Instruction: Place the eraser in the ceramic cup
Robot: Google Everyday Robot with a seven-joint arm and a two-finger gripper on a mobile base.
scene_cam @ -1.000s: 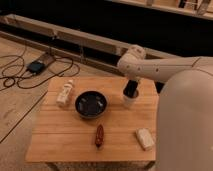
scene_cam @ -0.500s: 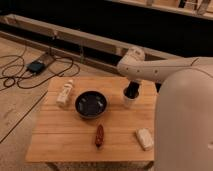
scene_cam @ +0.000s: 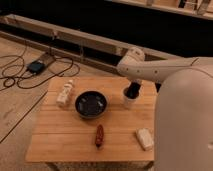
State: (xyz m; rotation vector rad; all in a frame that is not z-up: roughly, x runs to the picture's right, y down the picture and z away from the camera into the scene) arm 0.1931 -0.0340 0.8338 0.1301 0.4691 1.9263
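The white arm (scene_cam: 165, 70) reaches left from the body, elbow bent, end effector (scene_cam: 132, 92) pointing down at a tilt.

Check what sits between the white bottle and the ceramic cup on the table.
The dark bowl lies between the white bottle and the ceramic cup in the camera view. The gripper is right above the cup.

The robot's hand (scene_cam: 132, 92) hangs directly over the ceramic cup (scene_cam: 129, 101) at the back right of the desk (scene_cam: 60, 140), covering the cup's mouth and interior. The hand reads only as a dark shape, and the eraser cannot be made out apart from it. The robot's pale body hides the desk's right edge and runs out of the picture. The desk's front legs are cut off below.
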